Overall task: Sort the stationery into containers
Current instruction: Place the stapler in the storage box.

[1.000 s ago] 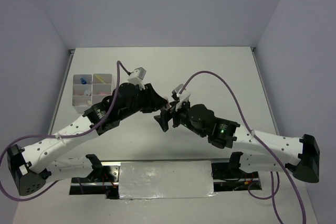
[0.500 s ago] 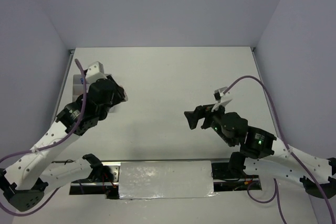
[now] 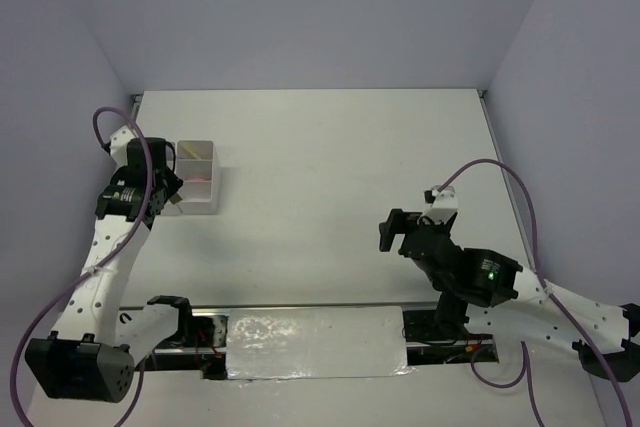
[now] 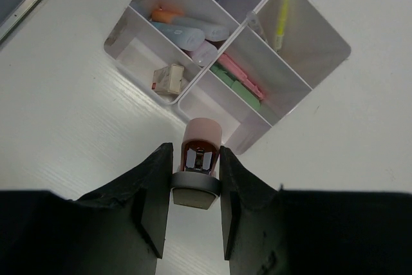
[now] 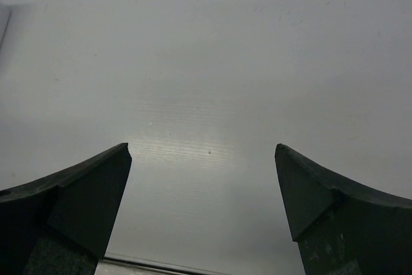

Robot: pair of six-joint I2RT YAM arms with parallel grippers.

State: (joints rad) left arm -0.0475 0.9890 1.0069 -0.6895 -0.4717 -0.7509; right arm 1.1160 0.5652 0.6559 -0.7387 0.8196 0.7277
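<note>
Placement looks like the step in hand. The left hand [image 4: 196, 162] pinches a small pink-capped item [image 4: 202, 140] at lower centre of its wrist view, just short of the organizer [image 4: 248, 22] in the upper half. It would do well to centre the item over one compartment, clear of the dividers, before letting go. The right hand [image 5: 201, 151] is spread and empty over the bare desk [image 5: 206, 62]. No legible writing shows anywhere.

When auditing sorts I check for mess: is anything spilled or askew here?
Nothing stands out. The organizer stands upright with items inside its compartments; the left end effector grips a pink-topped item near it.
</note>
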